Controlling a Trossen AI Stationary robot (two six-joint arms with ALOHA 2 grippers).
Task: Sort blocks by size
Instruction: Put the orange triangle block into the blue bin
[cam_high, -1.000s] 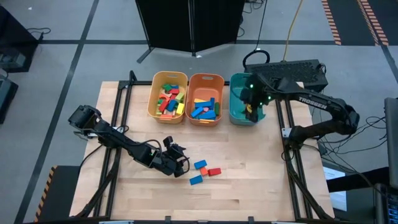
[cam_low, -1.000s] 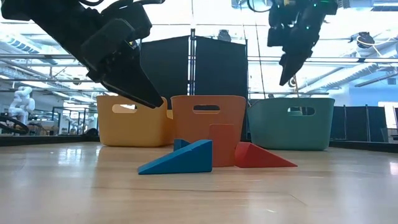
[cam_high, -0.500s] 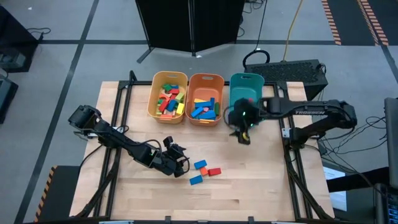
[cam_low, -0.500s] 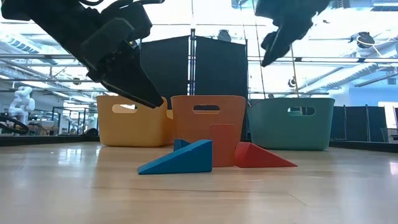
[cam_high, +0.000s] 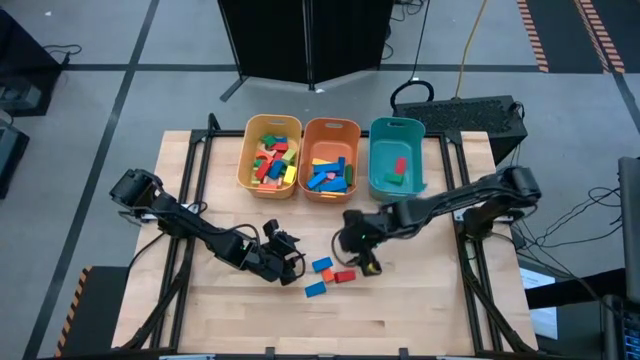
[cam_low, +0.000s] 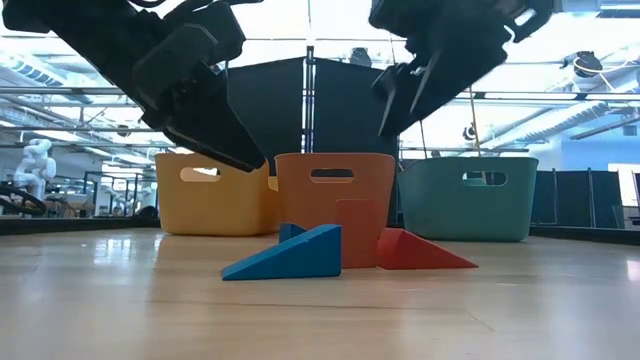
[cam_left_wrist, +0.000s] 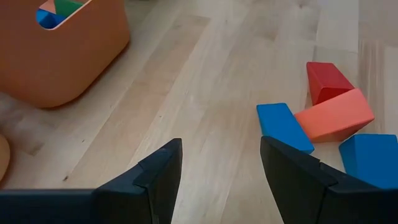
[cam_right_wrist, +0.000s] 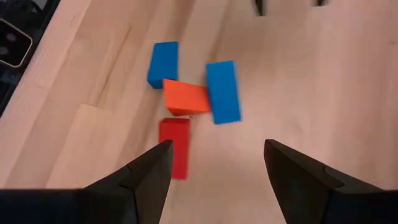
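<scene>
Four loose blocks lie clustered on the table in front of the three bins: a blue block, an orange block, a red block and a second blue block. In the right wrist view the orange one touches both blue ones, with the red one just beside it. In the low view a blue wedge and a red wedge flank an upright orange piece.

The right end effector hovers over the table just beside the red block, its fingers spread apart and holding nothing. The left end effector hangs near the cluster on its other side, its fingers also apart and empty, pointing toward the blocks.

At the back of the table, the yellow bin holds a heap of mixed red, green, blue and yellow blocks. The orange bin next to it holds several blue pieces along with yellow and red ones. The teal bin contains a red block and a green one.
</scene>
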